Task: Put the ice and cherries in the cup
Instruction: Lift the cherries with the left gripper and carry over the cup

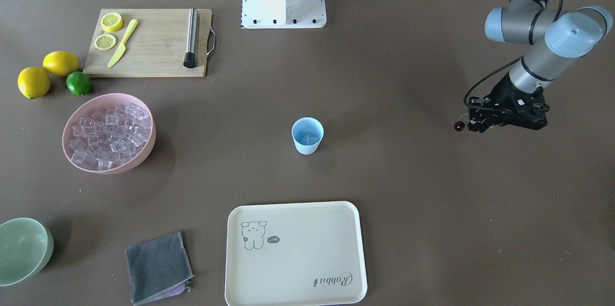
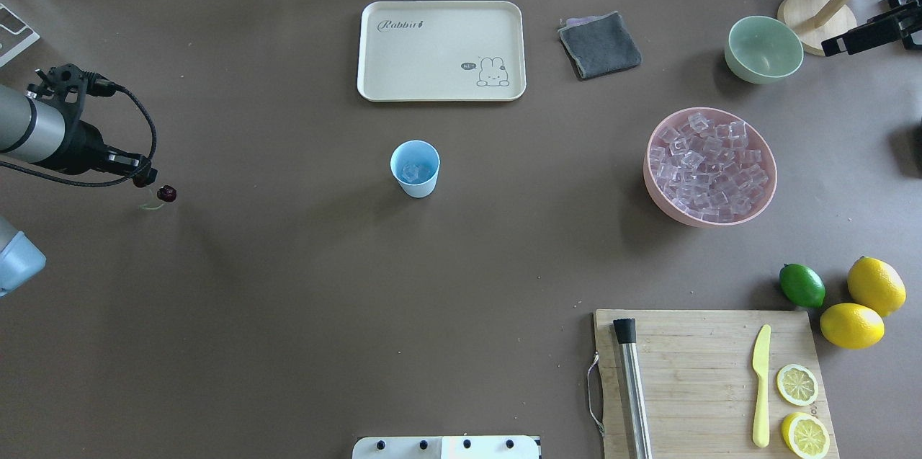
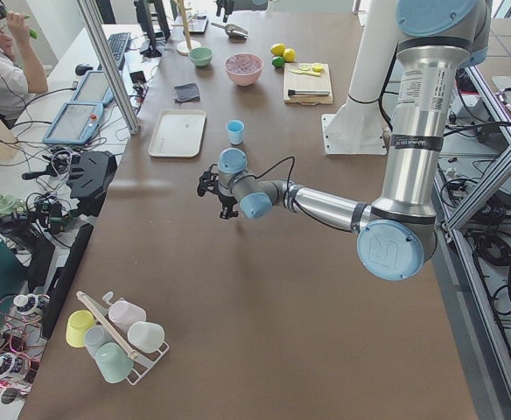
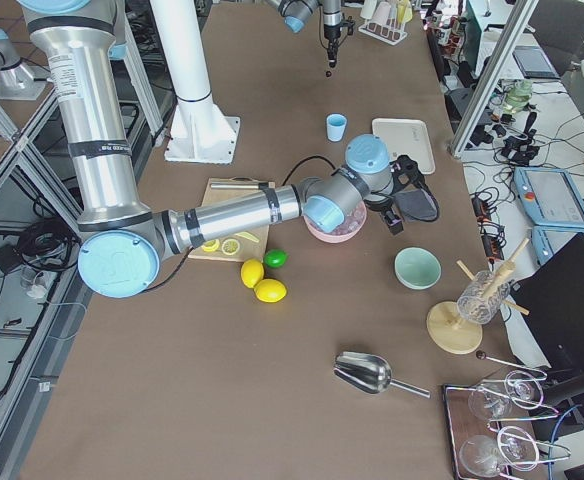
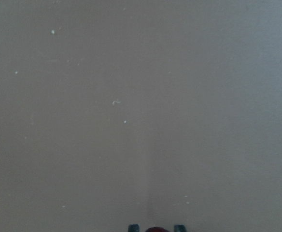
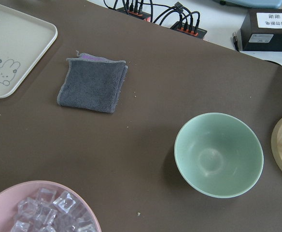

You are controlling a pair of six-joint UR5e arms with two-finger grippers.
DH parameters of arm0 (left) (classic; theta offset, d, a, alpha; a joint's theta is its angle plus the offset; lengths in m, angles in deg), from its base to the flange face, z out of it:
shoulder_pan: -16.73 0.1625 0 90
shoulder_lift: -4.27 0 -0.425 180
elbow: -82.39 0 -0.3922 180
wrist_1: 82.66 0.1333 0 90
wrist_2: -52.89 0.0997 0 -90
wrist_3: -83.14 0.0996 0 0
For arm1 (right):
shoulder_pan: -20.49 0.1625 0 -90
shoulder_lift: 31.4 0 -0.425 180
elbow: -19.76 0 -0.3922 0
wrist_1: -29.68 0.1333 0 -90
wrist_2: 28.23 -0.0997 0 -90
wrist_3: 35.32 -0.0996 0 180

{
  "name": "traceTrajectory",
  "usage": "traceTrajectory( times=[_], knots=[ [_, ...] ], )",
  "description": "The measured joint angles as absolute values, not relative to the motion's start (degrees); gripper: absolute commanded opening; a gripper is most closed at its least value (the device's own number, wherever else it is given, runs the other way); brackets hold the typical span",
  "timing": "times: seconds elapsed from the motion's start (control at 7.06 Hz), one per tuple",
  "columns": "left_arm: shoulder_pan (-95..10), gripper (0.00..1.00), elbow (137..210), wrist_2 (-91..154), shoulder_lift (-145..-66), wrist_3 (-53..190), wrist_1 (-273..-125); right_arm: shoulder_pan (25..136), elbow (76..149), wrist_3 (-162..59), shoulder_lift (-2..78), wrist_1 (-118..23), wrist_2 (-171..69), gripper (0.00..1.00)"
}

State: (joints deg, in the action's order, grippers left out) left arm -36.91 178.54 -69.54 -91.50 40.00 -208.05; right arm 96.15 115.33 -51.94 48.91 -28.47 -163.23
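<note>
Colleague: What has the left gripper got?

Me: On my screens the left gripper is pinched shut on the cherries. In its wrist view I see one dark red fruit wedged between the two fingertips at the bottom edge. From overhead, the other fruit hangs just beside the tips on its thin stem. The side view from the robot's right shows it dangling under the gripper, off the table.

Colleague: Where is that relative to the cup?

Me: Well apart. The cup stands upright near the middle of the table, just on the robot's side of the tray. The left gripper and the cherries are out toward the table's end on the robot's left.

Colleague: And the ice?

Me: I can make out some ice lying in the bottom of the cup, a cube or two; I cannot count it from here. The rest sits heaped in the pink bowl on the robot's right, well away from the cup.

Colleague: Right gripper?

Me: I cannot tell how far open it is or whether it holds anything. The right gripper shows in the side view, where that arm reaches across above the pink bowl. Its wrist camera looks down on the pink bowl's rim with ice inside, a green bowl, a folded grey cloth and a corner of the tray.
</note>
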Motion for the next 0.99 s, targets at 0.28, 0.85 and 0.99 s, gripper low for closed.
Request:
traceTrajectory(
  times=[0.28, 0.85, 0.99],
  knots=[
    [-39.0, 0.0, 183.4, -69.4, -94.6, 37.2, -207.9, 96.1, 115.0, -52.0, 49.2, -28.6, -163.3, 1.0],
    [-35.1, 0.0, 182.8, -59.8, -109.1, 25.8, -206.7, 96.1, 114.9, -52.3, 51.1, -28.5, -163.6, 1.0],
    [-32.5, 0.0, 181.7, -56.2, -112.7, 25.2, -204.1, 96.1, 114.8, -52.4, 51.1, -28.6, -163.5, 1.0]
  ],
)
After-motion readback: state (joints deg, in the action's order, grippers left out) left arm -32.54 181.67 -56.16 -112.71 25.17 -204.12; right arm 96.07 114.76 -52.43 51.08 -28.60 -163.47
